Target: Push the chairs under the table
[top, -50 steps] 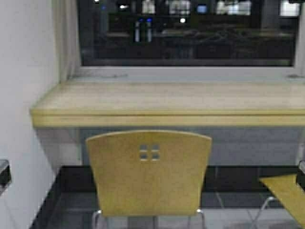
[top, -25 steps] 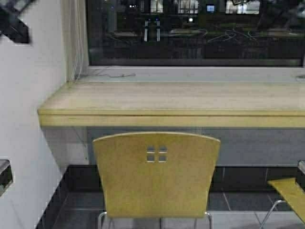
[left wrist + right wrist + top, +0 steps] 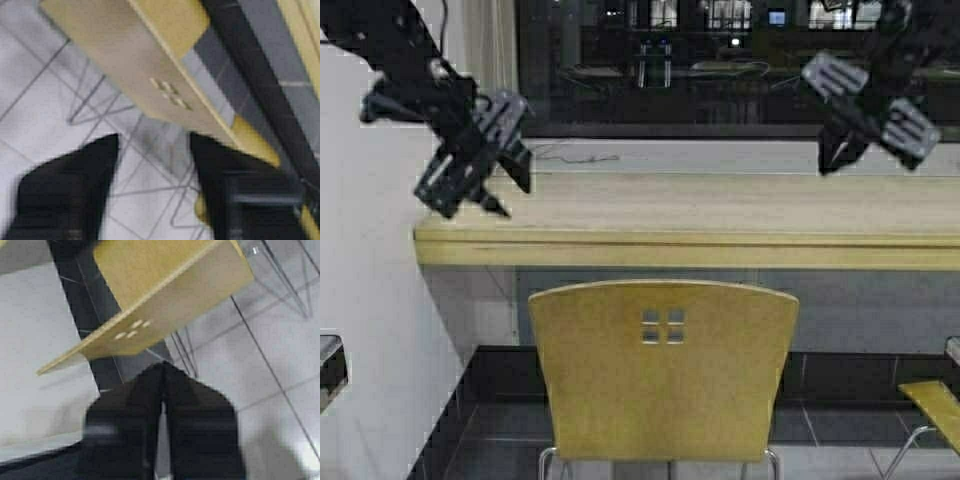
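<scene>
Two chairs: one (image 3: pixel 663 372) standing centred before the table (image 3: pixel 700 215), not yet pushed under; a second (image 3: pixel 932 405) showing at right. Both arms are now appearing raised: left gripper (image 3: pixel 505 195) spread, empty; right gripper (image 3: pixel 832 160) partly open, empty. The base is shifting slightly.

Pale-wood table (image 3: pixel 720 215) carries what looks like a thin cord (image 3: pixel 582 157) near the window

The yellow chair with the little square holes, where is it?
In the high view, the chair stands centre-low, just in front of the table, its back below the table's edge.
</scene>
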`<state>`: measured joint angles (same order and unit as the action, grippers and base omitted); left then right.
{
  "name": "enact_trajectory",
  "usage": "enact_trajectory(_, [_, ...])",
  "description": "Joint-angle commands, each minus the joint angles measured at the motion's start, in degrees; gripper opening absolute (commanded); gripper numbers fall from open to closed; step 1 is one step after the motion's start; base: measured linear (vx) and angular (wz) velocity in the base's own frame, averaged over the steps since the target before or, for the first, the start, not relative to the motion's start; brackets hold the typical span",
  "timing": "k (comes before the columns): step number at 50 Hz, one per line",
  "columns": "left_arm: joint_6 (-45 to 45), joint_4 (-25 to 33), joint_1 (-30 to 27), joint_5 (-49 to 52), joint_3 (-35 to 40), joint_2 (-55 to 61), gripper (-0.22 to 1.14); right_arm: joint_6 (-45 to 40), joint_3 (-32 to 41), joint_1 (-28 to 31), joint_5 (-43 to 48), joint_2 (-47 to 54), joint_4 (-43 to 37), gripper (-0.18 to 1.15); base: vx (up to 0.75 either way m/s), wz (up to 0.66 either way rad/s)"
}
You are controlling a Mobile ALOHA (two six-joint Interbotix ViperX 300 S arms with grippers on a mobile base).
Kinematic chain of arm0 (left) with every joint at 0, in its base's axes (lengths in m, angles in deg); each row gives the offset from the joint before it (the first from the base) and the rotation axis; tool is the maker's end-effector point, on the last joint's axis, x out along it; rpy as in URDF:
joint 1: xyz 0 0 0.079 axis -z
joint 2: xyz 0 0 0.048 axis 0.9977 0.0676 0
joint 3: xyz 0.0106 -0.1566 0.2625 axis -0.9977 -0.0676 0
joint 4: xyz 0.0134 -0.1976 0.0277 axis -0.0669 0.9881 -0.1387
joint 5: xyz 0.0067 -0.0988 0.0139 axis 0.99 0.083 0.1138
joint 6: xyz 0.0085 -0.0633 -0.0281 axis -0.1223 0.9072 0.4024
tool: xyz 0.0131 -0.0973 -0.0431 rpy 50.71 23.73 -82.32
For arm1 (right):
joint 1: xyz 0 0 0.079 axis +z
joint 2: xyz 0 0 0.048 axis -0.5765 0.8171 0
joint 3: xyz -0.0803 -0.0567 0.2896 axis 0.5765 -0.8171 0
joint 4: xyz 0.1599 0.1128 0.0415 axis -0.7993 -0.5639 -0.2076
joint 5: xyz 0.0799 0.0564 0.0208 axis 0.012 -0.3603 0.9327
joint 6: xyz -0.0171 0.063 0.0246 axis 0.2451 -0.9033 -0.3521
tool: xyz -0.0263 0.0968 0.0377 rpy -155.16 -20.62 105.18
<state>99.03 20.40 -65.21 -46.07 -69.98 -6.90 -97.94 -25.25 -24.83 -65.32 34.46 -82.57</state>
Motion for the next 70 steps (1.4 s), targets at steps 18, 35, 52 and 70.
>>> enact_trajectory(18, [2.5, 17.4, 3.5, -1.1, 17.3, 13.8, 0.95, 0.2, 11.9, 2.8, 2.0, 14.2, -31.6, 0.98, 0.03, -0.01])
enact_trajectory(35, [3.4, 22.2, 5.0, -1.1, 30.1, 27.0, 0.95, -0.6, 24.3, 3.6, 2.8, 27.8, -32.2, 0.98, 0.02, 0.02])
enact_trajectory(52, [3.6, 24.2, 5.8, -1.1, 39.6, 37.0, 0.95, -0.9, 28.8, 3.6, 4.8, 36.7, -32.4, 0.98, 0.04, 0.03])
enact_trajectory(70, [3.6, 25.3, 6.5, -3.8, 46.8, 44.4, 0.95, -1.0, 34.0, 3.8, 9.1, 43.8, -34.7, 0.97, 0.04, 0.01])
